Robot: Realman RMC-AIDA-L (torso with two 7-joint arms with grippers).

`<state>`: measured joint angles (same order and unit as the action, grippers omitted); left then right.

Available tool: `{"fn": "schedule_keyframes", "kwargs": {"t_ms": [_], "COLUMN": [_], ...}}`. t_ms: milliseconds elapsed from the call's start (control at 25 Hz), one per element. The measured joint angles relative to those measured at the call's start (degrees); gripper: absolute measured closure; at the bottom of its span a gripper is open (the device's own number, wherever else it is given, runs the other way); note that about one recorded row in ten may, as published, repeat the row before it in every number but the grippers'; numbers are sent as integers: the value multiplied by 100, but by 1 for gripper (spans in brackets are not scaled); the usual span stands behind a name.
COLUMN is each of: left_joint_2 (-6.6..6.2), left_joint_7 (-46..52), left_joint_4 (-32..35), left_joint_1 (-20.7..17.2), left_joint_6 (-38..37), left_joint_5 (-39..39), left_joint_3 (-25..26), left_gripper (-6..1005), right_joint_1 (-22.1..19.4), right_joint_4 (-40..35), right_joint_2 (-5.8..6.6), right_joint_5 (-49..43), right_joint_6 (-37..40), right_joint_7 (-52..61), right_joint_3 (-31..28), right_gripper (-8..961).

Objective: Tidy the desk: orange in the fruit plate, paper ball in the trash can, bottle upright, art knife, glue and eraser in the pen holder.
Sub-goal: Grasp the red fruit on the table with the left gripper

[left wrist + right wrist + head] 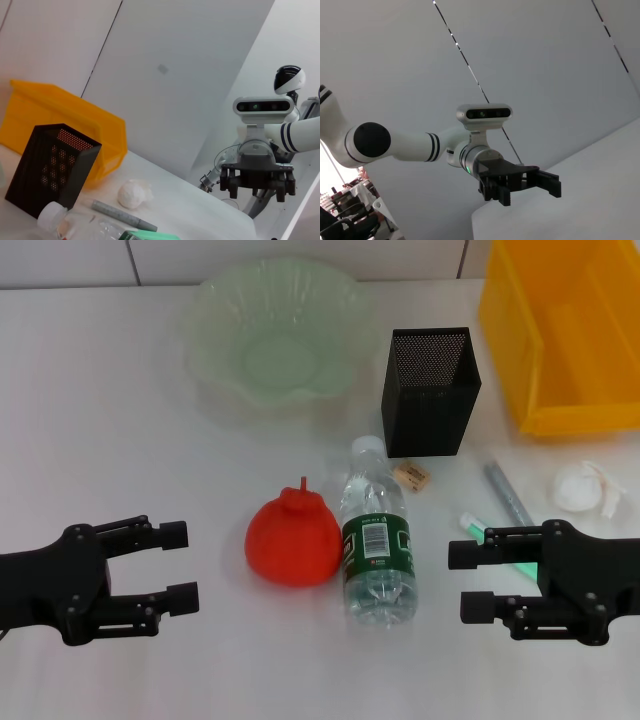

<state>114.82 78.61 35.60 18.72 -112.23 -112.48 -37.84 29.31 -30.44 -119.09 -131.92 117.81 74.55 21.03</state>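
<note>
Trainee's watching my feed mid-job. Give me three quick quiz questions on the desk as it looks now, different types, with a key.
1. True or false: the orange is in the fruit plate.
2. The bottle is: A) upright B) lying down C) in the trash can.
3. Fill in: the eraser lies just in front of the ____.

Key: 1 false, it sits on the desk beside the bottle. 2 B. 3 pen holder. Left gripper and right gripper are both open and empty.

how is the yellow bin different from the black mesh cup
The bright yellow plastic trash can is solid-walled and wide; the square black metal mesh pen holder is see-through mesh above a solid band, narrower and taller in shape. The trash can sits at the table's far right corner, the pen holder nearer the middle. Both stand upright with open tops.
</note>
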Motion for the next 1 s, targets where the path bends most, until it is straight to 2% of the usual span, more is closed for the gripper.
{"fn": "schedule_keyframes", "kwargs": {"t_ms": [680, 760, 800, 840, 960, 1000], "left_joint_2": [6, 7, 45, 45, 137, 137], "left_joint_7": [269, 462, 856, 856, 1436, 1436], "left_joint_4": [33, 132, 531, 531, 1224, 1224], "left_joint_1": [135, 162, 193, 193, 260, 260], "left_joint_6": [-32, -13, -10, -10, 2, 2], "left_joint_5": [-3, -5, -7, -7, -45, -45], "left_joint_3": [-14, -15, -29, -29, -65, -65], "left_gripper": [175, 177, 178, 179, 182, 183], "right_joint_1": [54, 39, -22, -22, -200, -352], "right_joint_4": [33, 32, 20, 20, -14, -27], "right_joint_2": [-3, -4, -1, -1, 23, 47], "right_joint_5": [64, 75, 99, 99, 218, 361], "right_joint_6": [-240, -266, -303, -303, -387, -422], "right_joint_7": [-80, -88, -133, -133, -269, -321], "right_joint_3": [-13, -15, -37, -37, -97, -135], "right_gripper": [343, 321, 300, 278, 215, 215]}}
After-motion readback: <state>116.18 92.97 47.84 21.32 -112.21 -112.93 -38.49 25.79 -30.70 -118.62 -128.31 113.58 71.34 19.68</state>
